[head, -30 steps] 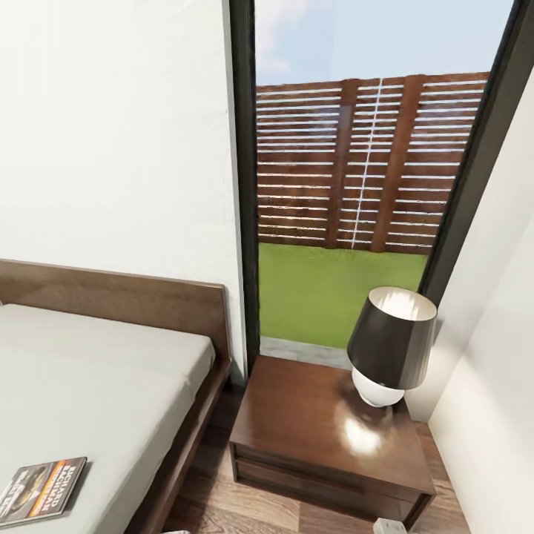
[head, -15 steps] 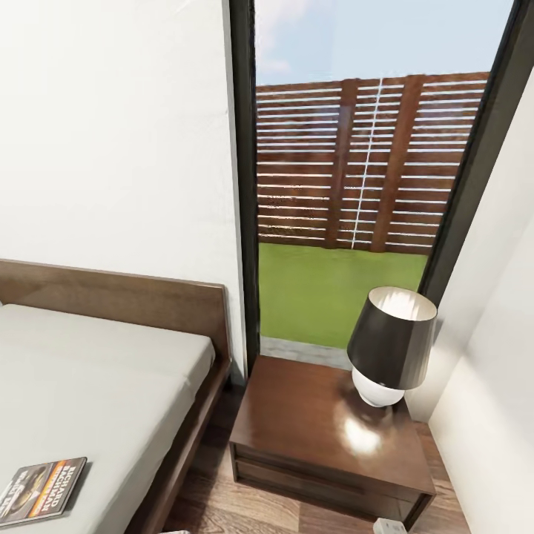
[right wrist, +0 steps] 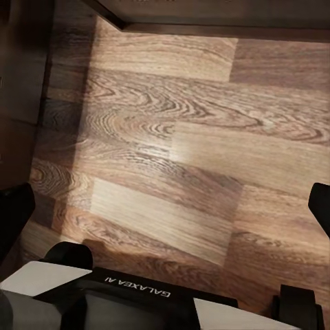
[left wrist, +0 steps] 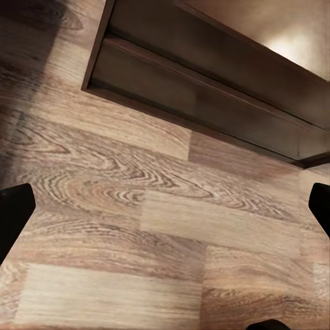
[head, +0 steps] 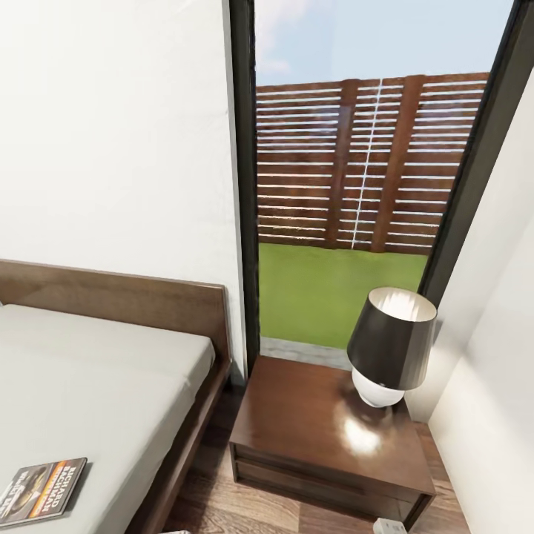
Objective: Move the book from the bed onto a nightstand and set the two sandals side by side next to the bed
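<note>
The book [head: 41,491], dark-covered with an orange band, lies flat on the off-white mattress of the bed [head: 96,371], near its right edge. The dark reddish-brown nightstand [head: 319,430] stands to the right of the bed, below the window. Its front and glossy top also show in the left wrist view as the nightstand [left wrist: 227,65]. My left gripper [left wrist: 165,210] hangs open over bare plank floor in front of the cabinet. The right gripper [right wrist: 168,210] is open too, above the floor with nothing between its fingers. The sandals are out of view.
A lamp [head: 389,345] with a dark shade takes up the back right of the nightstand top. The brown headboard [head: 119,297] backs onto the white wall, and another white wall [head: 489,386] closes in on the right. My base [right wrist: 130,295] shows in the right wrist view.
</note>
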Tool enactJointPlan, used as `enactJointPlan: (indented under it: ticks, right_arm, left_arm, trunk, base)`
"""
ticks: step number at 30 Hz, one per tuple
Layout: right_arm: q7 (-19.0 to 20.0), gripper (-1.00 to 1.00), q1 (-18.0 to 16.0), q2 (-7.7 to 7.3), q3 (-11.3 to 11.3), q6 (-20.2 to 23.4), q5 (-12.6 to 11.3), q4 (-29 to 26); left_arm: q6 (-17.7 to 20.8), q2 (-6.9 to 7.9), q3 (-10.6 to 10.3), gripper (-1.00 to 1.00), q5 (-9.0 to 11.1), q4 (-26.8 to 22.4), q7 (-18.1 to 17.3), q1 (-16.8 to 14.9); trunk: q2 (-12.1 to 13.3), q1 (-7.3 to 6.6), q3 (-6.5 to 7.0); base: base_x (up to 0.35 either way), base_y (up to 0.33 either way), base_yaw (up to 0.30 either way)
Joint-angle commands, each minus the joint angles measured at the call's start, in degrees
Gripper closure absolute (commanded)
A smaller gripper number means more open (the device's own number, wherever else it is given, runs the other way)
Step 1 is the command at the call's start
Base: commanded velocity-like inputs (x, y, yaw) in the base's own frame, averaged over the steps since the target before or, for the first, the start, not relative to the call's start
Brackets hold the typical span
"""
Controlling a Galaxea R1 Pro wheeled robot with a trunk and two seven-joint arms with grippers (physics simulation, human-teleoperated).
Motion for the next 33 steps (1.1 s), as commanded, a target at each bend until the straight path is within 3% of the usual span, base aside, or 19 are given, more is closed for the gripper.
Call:
enactJointPlan:
  ticks: [1, 33]
  right_arm:
    - [0.3, -1.0, 0.0, -0.01, -0.1, 0.2, -0.4, 0.0]
    - [0.3, -1.0, 0.0, -0.01, -0.1, 0.2, -0.8, 0.0]
  left_arm:
    - [0.1, -0.01, 0.4, -1.0, 0.1, 0.1, -0.5, 0.0]
    - [0.1, -0.09, 0.4, -1.0, 0.1, 0.0, -0.4, 0.0]
  trunk:
    - [0.4, -0.23, 0.13]
    - [13.2, -7.26, 5.87]
  base:
    - [0.0, 0.0, 0.0]
    - [0.0, 0.0, 0.0]
